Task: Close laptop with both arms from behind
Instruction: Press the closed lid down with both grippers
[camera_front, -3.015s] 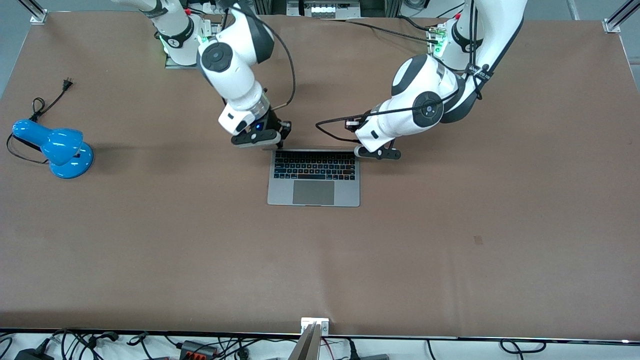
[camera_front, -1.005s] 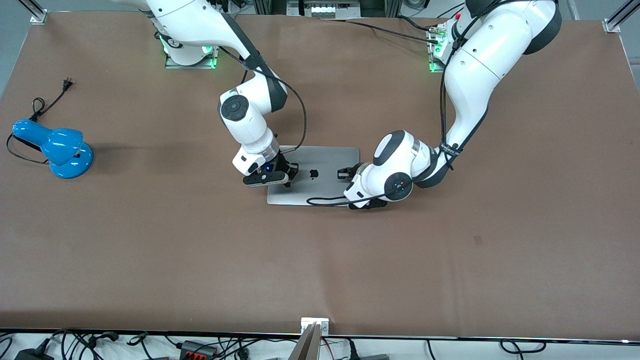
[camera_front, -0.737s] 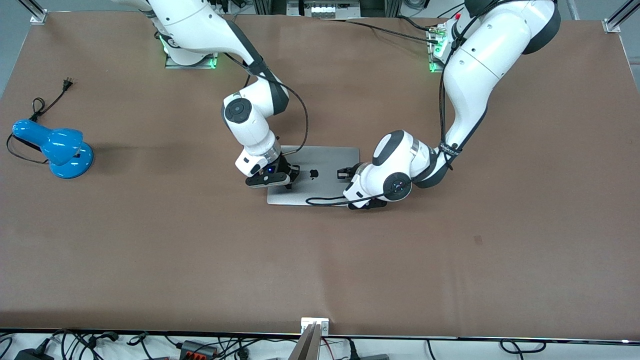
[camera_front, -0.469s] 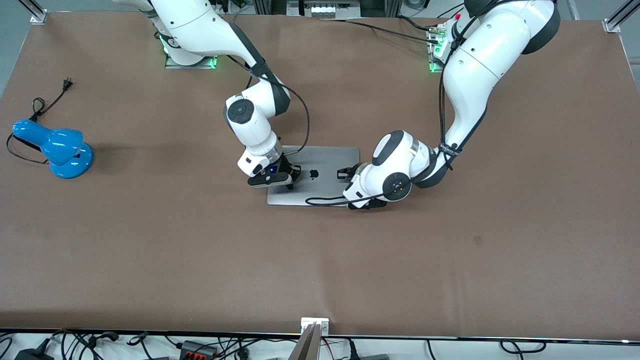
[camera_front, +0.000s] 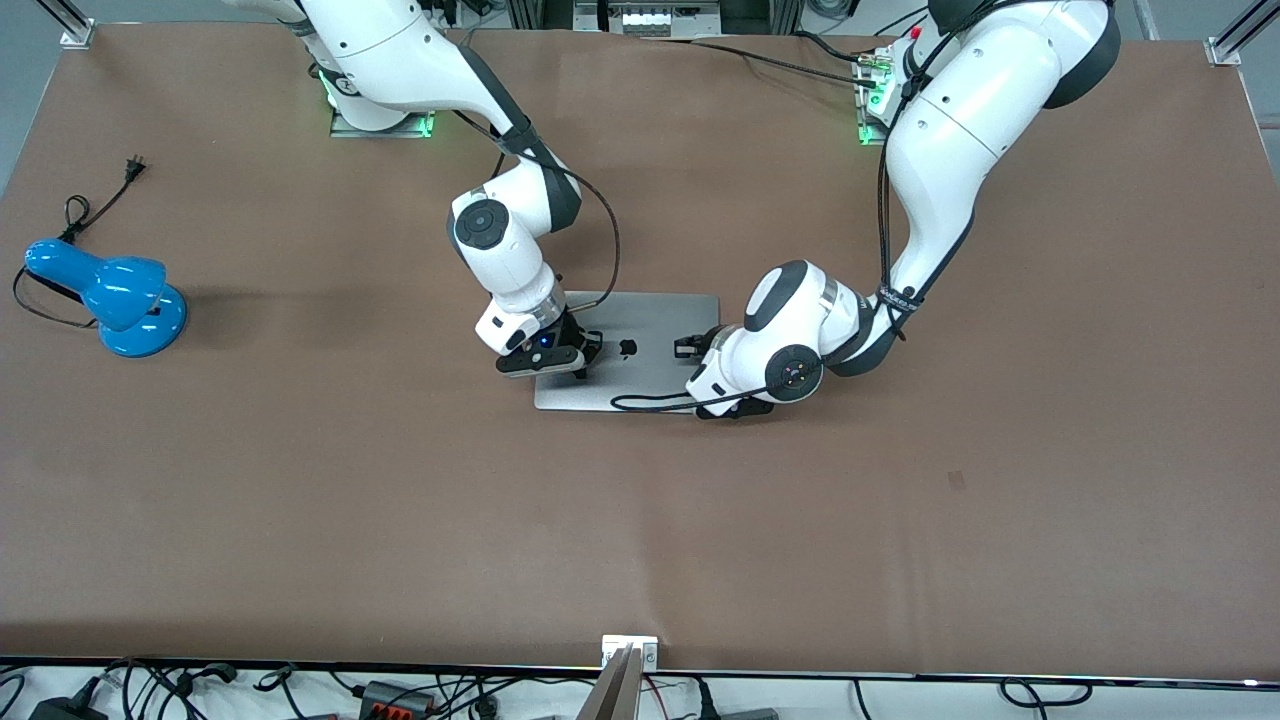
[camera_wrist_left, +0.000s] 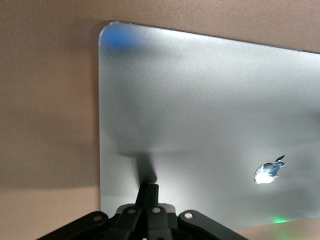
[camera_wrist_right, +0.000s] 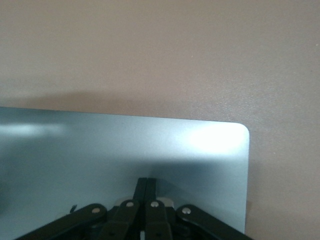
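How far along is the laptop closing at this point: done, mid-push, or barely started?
Done: the laptop lies flat on the table, lid down, logo facing up, no keyboard showing. In hand: the left gripper and the right gripper, both shut, rest their fingertips on the lid, one toward each arm's end of it. Left: probably only lifting both arms off and drawing them away.

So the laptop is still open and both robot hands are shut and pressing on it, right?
Not quite. The laptop is closed: the front view shows its grey lid lying flat with the logo facing up and no keyboard showing. The rest holds: the left gripper and the right gripper are both shut, with their tips on the lid.
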